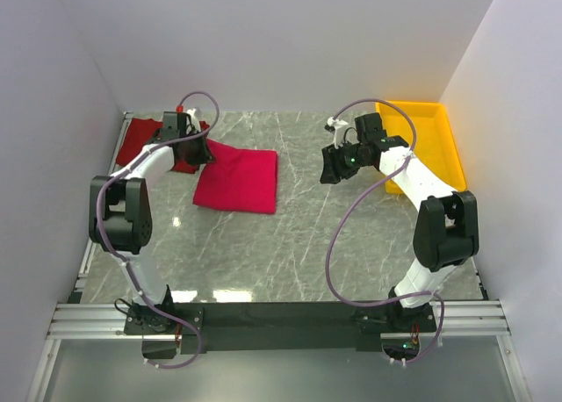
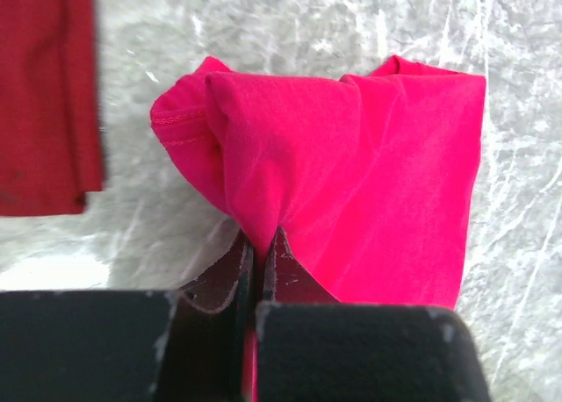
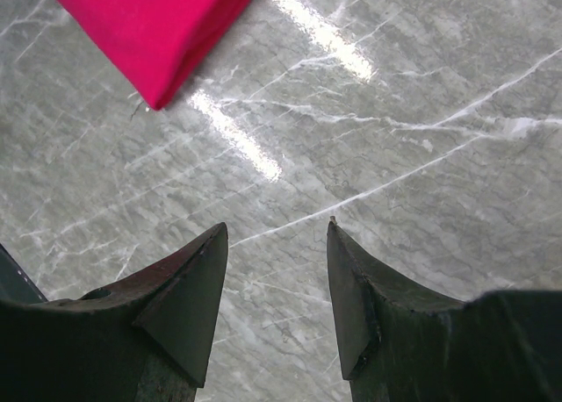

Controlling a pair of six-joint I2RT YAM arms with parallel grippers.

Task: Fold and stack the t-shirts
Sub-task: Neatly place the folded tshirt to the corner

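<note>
From above, the folded crimson-pink cloth t-shirt (image 1: 239,181) lies left of centre on the grey marble table (image 1: 307,253), beside the darker brick-red cloth t-shirt (image 1: 139,140); the left wrist view shows the left gripper (image 2: 259,248) pinched on the pink shirt's bunched edge; the right wrist view shows the right gripper (image 3: 277,235) spread and empty.

overhead view faces down; 2 close wrist views share the pink t-shirt (image 2: 351,174).
</note>
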